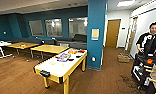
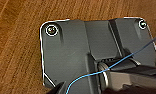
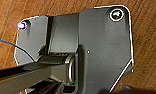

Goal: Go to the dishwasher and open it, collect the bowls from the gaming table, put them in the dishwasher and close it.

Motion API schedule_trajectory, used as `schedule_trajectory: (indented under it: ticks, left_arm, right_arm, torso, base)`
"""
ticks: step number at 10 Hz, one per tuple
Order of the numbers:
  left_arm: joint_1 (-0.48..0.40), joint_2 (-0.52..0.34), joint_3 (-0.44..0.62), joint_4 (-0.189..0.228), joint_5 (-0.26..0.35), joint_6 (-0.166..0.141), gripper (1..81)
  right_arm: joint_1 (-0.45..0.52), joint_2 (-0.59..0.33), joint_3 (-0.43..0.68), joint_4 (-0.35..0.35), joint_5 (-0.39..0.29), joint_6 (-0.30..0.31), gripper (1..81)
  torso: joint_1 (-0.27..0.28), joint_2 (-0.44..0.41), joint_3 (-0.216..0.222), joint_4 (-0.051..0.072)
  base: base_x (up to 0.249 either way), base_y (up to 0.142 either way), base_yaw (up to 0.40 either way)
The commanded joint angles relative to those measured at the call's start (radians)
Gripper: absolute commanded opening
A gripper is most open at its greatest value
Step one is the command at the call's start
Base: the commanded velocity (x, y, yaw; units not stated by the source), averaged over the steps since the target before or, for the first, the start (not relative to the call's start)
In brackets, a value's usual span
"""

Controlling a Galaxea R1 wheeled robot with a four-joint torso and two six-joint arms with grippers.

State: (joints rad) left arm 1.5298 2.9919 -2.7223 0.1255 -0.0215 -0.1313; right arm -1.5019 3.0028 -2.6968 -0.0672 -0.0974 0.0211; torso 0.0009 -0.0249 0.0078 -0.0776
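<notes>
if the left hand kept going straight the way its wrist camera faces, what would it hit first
Most likely the wooden floor: it lies past the robot's own dark plate in the left wrist view, with nothing else on that line, though how far down it lies is unclear.

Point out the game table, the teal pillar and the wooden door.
Game table (image 1: 59, 65), head view, on its white top.
Teal pillar (image 1: 96, 20), head view, on its front face.
Wooden door (image 1: 112, 32), head view, on its middle panel.
</notes>
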Motion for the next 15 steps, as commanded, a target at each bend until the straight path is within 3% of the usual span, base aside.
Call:
schedule_trajectory:
  ticks: [1, 5, 15]
  left_arm:
    - [-0.059, -0.008, -0.001, -0.004, 0.049, 0.002, 81.1]
    - [-0.058, -0.008, -0.001, -0.004, 0.049, 0.001, 81.1]
    - [-0.058, -0.01, -0.001, -0.004, 0.049, 0.001, 81.1]
  right_arm:
    - [0.067, -0.002, 0.0, 0.0, -0.051, -0.001, 81.1]
    - [0.067, 0.0, 0.0, -0.002, -0.051, -0.003, 81.1]
    - [0.067, 0.001, 0.0, -0.002, -0.051, -0.003, 81.1]
  torso:
    - [0.0, 0.0, 0.0, 0.0]
    - [0.0, 0.0, 0.0, 0.0]
    - [0.0, 0.0, 0.0, 0.0]
  base:
    - [0.134, 0.0, 0.0]
    - [0.134, 0.0, 0.0]
    - [0.134, 0.066, 0.0]
